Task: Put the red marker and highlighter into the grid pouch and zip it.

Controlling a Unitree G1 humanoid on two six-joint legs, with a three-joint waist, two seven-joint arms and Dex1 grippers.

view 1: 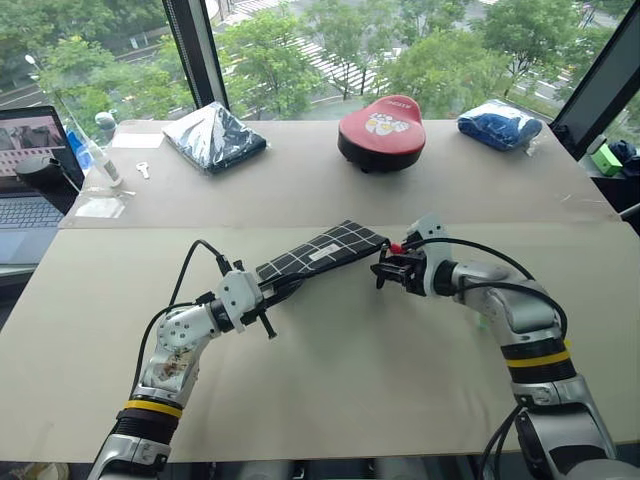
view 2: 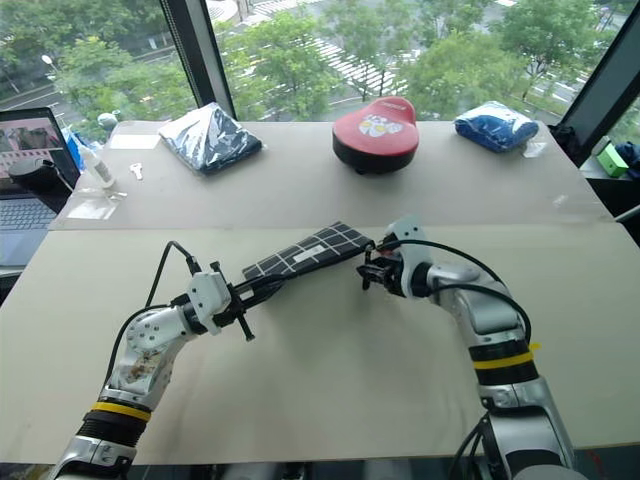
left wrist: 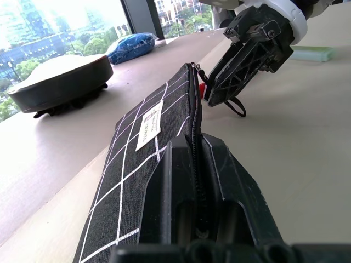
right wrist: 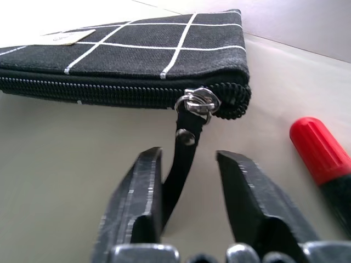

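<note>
We take the red rounded case with a black base (view 1: 381, 131) as our landmark, at the far middle of the beige surface (view 1: 350, 400). Left of it lies a dark folded bundle in clear plastic (view 1: 213, 137); farther left, an open laptop (view 1: 28, 180). Right of it sits a blue wrapped bundle (view 1: 498, 124).

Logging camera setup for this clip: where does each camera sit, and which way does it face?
Left eye and right eye views: head, looking forward and down at both arms, the grid pouch and red case.
Left wrist view: along the left gripper shut on the pouch edge, toward the right gripper.
Right wrist view: along the right gripper's fingers bracketing the zipper pull cord, red marker beside.
Shared: the pouch.
</note>
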